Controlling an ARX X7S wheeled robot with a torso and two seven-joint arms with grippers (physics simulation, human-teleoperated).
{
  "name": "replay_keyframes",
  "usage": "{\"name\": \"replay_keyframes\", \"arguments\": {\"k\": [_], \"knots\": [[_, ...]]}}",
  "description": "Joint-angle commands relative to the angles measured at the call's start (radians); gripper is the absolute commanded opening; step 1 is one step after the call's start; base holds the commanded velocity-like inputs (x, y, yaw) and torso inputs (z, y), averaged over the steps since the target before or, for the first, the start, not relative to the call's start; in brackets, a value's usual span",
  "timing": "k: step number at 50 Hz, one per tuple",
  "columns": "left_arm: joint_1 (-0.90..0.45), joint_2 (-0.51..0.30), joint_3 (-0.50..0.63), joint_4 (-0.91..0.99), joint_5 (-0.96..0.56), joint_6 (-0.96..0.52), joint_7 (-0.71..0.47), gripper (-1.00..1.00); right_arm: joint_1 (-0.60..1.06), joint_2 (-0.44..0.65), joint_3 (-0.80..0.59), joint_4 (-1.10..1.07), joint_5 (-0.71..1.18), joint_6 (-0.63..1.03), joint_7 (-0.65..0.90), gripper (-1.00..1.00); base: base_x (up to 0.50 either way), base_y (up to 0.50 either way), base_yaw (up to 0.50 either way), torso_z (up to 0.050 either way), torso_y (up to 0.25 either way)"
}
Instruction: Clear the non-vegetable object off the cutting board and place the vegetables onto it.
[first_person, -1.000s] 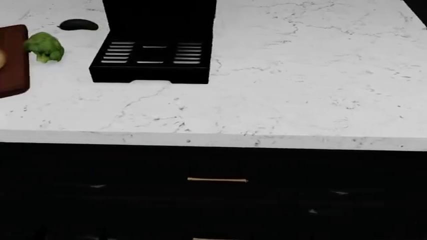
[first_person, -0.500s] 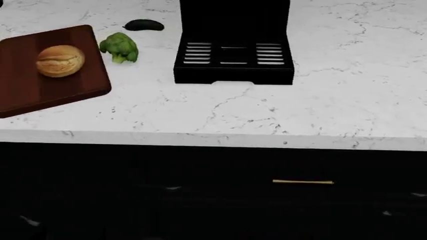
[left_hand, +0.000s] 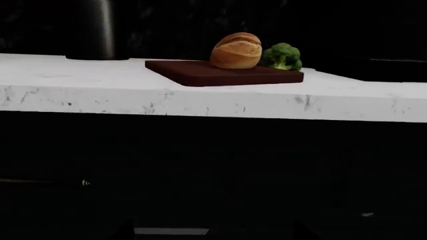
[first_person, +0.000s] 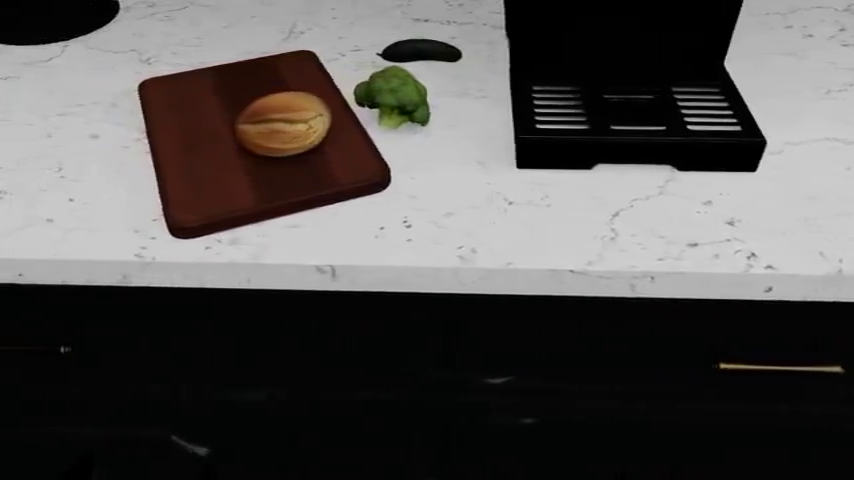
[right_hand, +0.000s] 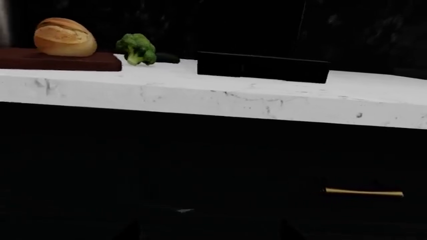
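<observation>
The dark reddish-brown cutting board (first_person: 214, 185) lies angled on the white marble counter, left of centre in the head view. A golden bread roll (first_person: 282, 123) sits on it. Just off the board's far right corner stands the broccoli (first_person: 392, 95), with the dark green cucumber (first_person: 420, 50) behind it on the counter. Both wrist views look from just above counter height: the left one shows the board (left_hand: 200, 75), roll (left_hand: 236, 50) and broccoli (left_hand: 283, 56). My left gripper (left_hand: 212, 235) and right gripper (right_hand: 205, 234) are only faint dark outlines, far from the objects. Neither shows in the head view.
A black appliance with a grilled drip tray (first_person: 638, 110) stands on the counter right of the vegetables. A dark round shape (first_person: 47, 15) sits at the far left corner. Below the counter's front edge (first_person: 427, 275) are dark drawers with a brass handle (first_person: 781, 369).
The head view has swung left: board, roll, vegetables and appliance have all slid to the right in the picture, and the whole board now shows. Nothing on the counter has moved.
</observation>
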Motion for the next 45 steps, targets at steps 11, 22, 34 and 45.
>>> {"name": "replay_keyframes", "arguments": {"k": [11, 22, 34, 45], "knots": [[-0.002, 0.011, -0.015, 0.001, 0.017, 0.006, 0.018, 1.0, 0.005, -0.015, 0.019, -0.003, -0.004, 0.006, -0.017, 1.0, 0.0, 0.5, 0.0, 0.0, 0.0], [-0.002, 0.009, -0.011, 0.002, 0.016, 0.007, 0.014, 1.0, 0.004, -0.013, 0.02, 0.002, 0.007, -0.003, -0.017, 1.0, 0.0, 0.5, 0.0, 0.0, 0.0], [-0.003, 0.006, -0.007, 0.002, 0.017, 0.006, 0.008, 1.0, 0.002, -0.011, 0.022, -0.001, 0.017, -0.006, -0.011, 1.0, 0.0, 0.04, 0.0, 0.0, 0.0], [-0.013, -0.012, -0.007, 0.056, 0.016, -0.059, -0.017, 1.0, 0.013, -0.001, 0.032, -0.048, 0.034, 0.057, 0.011, 1.0, 0.0, 0.0, 0.0, 0.0, 0.0]]}}
